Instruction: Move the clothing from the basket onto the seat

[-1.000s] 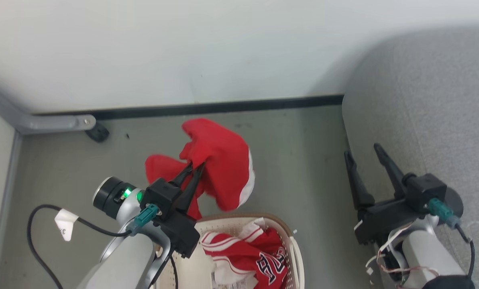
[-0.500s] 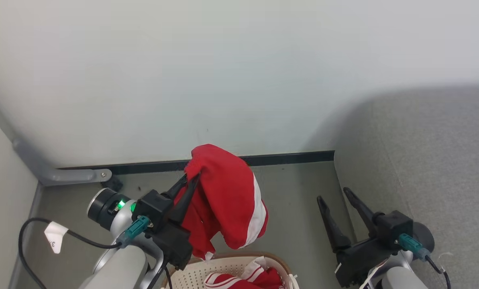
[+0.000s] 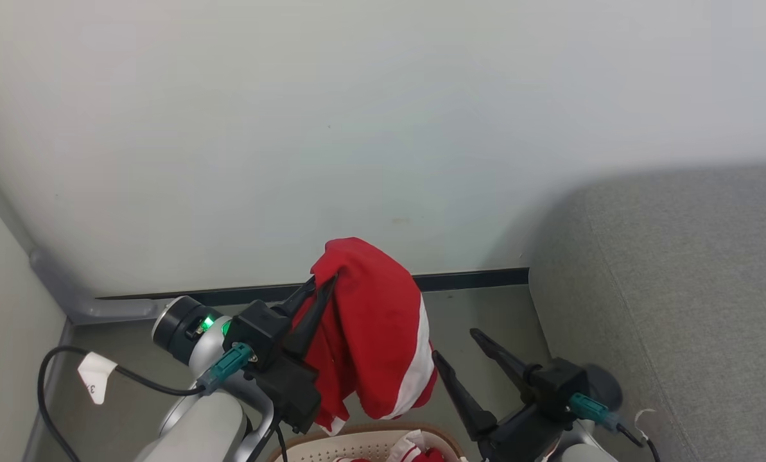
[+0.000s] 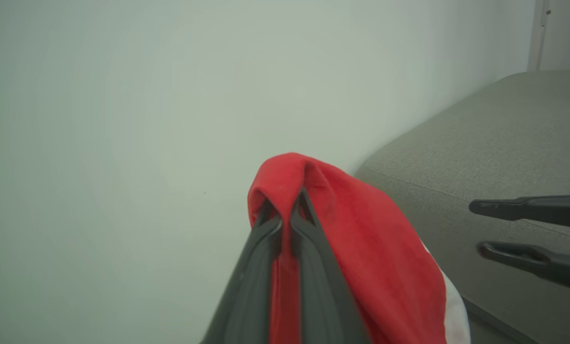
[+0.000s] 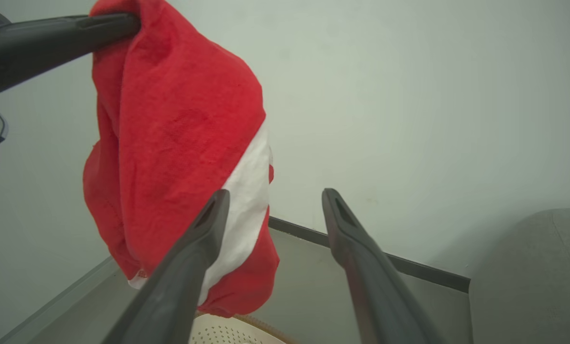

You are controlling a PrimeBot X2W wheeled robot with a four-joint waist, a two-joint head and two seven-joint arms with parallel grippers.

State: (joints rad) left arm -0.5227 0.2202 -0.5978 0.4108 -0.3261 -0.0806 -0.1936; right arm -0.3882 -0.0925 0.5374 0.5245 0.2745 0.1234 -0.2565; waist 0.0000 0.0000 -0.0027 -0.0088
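Left pincer (image 3: pixel 323 280) clamped on red garment (image 3: pixel 376 333), suspended over basket (image 3: pixel 370 426). Right pincer (image 3: pixel 454 343) spread wide at garment's 4 o'clock; seat (image 3: pixel 678 289) at 3 o'clock.

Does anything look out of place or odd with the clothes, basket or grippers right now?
Nothing stands out. The left gripper is shut on a red garment with a white stripe, which hangs freely just above the basket. The right gripper is open beside it, holding nothing. The seat shows no damage.
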